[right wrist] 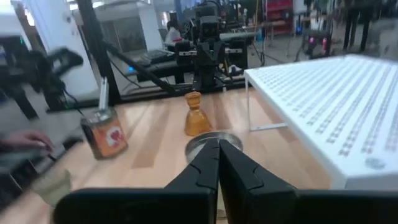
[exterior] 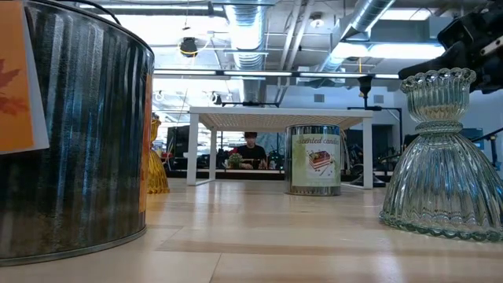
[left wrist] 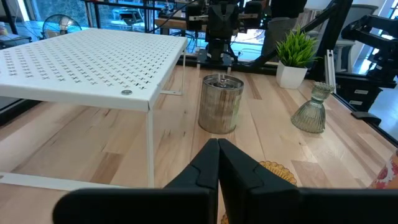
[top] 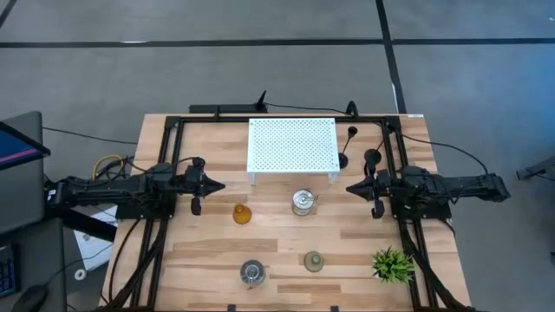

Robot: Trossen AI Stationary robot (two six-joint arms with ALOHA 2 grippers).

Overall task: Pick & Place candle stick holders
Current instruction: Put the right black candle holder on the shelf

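Both grippers pressed together, empty: left gripper [top: 218, 185] mid-left, right gripper [top: 351, 188] mid-right. Candle stick holders: amber [top: 241, 213], silvery jar [top: 303, 202] centre; grey-green [top: 313, 260] lower centre; black pair [top: 351, 133] upper right.

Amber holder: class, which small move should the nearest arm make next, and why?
Probably open the left end effector: it is shut and holds nothing, with the amber holder close by on the table, beside the white stand.
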